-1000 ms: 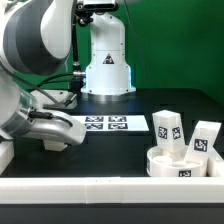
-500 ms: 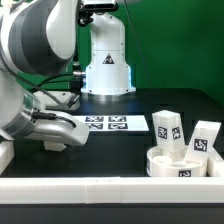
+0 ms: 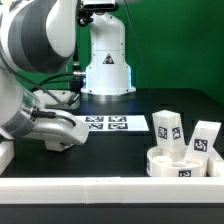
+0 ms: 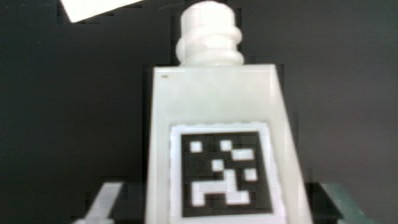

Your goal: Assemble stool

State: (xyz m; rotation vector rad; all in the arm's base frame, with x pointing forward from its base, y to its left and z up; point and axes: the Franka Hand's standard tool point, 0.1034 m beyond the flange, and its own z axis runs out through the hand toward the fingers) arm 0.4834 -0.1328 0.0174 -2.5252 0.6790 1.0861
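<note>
In the wrist view a white blocky leg with a black-and-white tag lies on the black table, its round peg pointing away from me. My gripper straddles its wide end, and the fingers press against both sides of it. In the exterior view the gripper is low over the table at the left, and the arm hides most of the held leg. The ring-shaped seat stands at the front right. Two more legs stand at it, the right one leaning.
The marker board lies flat mid-table, just right of my gripper; a white corner that may be its edge shows beyond the leg in the wrist view. The robot's white base stands behind. A white ledge runs along the table's front.
</note>
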